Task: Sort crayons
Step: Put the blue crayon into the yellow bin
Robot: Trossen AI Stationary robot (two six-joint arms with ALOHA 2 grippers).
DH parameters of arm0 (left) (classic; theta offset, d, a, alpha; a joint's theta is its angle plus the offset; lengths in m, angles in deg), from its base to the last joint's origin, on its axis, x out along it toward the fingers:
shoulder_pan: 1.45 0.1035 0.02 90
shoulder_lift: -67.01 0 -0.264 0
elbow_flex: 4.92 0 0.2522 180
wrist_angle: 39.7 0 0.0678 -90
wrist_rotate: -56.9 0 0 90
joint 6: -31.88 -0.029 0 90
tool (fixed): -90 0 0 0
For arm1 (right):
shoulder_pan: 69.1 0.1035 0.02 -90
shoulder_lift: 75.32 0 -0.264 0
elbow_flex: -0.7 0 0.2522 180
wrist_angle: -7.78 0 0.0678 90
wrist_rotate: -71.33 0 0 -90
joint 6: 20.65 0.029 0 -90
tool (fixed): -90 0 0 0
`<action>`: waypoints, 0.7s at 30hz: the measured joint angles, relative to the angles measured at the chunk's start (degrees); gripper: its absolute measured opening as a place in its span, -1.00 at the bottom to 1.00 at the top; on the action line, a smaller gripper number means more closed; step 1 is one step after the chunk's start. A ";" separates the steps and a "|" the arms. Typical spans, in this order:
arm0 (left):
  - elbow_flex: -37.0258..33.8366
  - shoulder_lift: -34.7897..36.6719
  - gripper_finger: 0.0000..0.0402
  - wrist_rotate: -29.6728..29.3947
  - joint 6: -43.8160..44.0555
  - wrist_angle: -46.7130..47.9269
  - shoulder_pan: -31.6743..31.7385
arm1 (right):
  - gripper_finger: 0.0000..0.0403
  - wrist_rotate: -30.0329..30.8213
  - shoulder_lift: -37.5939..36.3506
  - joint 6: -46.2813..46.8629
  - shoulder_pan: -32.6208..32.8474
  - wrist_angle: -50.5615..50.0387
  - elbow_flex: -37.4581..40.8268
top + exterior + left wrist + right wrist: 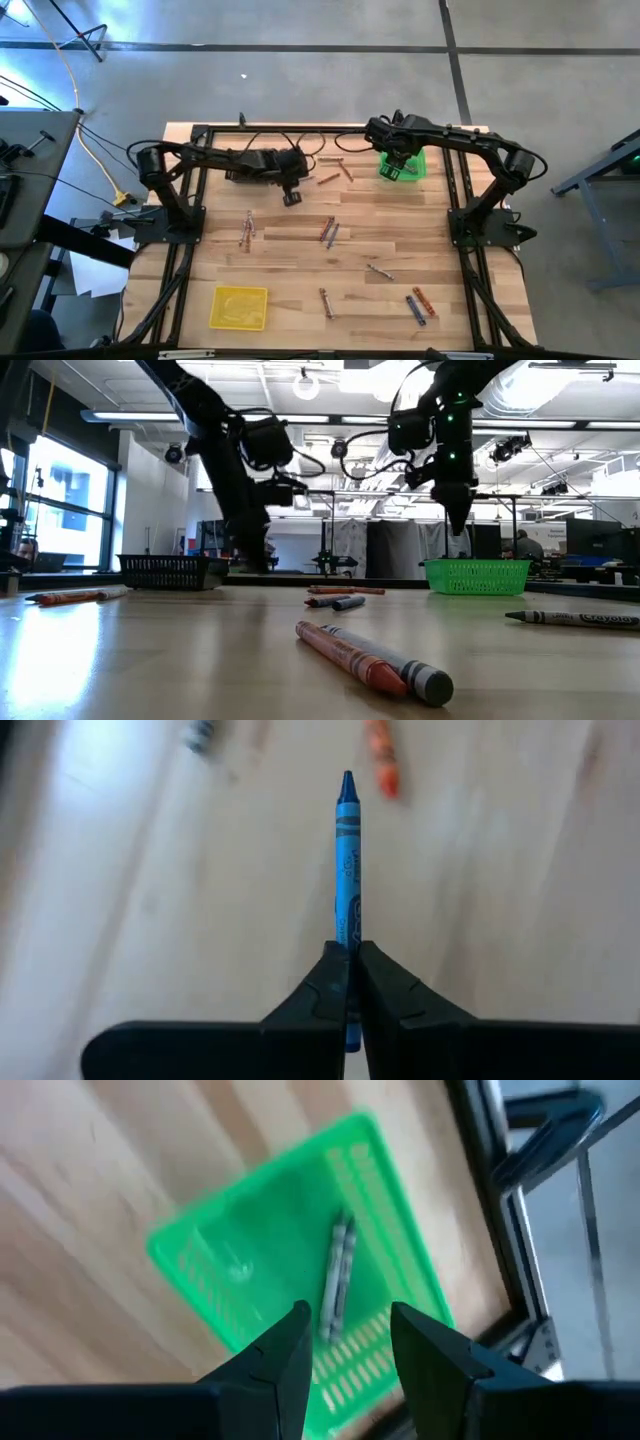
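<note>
Blue crayon (346, 860), frame centre, is pinched at its butt by closed left gripper (350, 982); light, stiff, snappable, waxy-slick. Right gripper (348, 1342) is held open, empty, over green basket (210, 1240).

crayons (329, 231): well over a dozen | green basket (414, 167): 1 | yellow tray (239, 307): 1

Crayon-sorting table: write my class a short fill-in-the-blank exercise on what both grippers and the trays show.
1. The left gripper is shut on a ____ crayon.
2. The right gripper hangs with open jaws above the ____ tray.
3. That tray holds grey crayons, while the yellow tray sits near the table's ____ edge.

Missing words: blue; green; front
</note>
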 joint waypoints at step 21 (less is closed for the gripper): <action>4.25 20.35 -1.00 -13.71 18.75 32.42 1.20 | -0.35 -4.63 0.00 -4.07 -2.16 21.37 0.09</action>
